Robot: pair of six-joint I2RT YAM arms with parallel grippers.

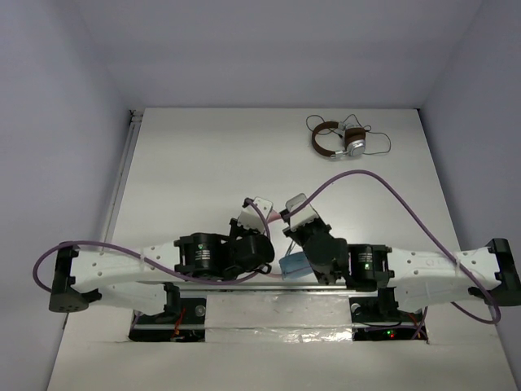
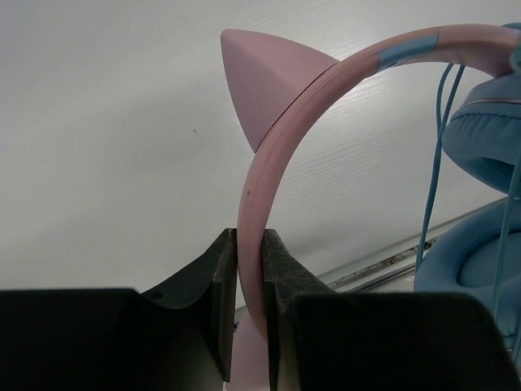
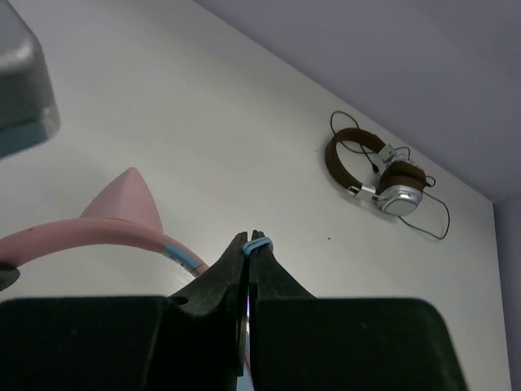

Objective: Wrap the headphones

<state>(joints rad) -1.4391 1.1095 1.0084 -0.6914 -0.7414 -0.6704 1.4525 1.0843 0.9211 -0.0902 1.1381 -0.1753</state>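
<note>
The headphones are held up between both arms near the table's front edge. In the left wrist view the pink headband (image 2: 273, 138) with a cat ear (image 2: 264, 81) rises from my left gripper (image 2: 249, 244), which is shut on it. The light blue ear cups (image 2: 488, 138) and thin pale-blue cable (image 2: 431, 163) hang at the right. My right gripper (image 3: 250, 238) is shut on a loop of the cable (image 3: 259, 243), with the headband (image 3: 89, 232) to its left. From above, the left gripper (image 1: 254, 210) and the right gripper (image 1: 295, 208) are close together, and an ear cup (image 1: 295, 265) shows below them.
The smaller brown-and-silver headphones (image 1: 338, 138) with a dark cable lie at the back right of the table, also in the right wrist view (image 3: 378, 167). Purple arm cables (image 1: 391, 187) loop over the right side. A metal rail (image 1: 236, 287) runs along the front edge.
</note>
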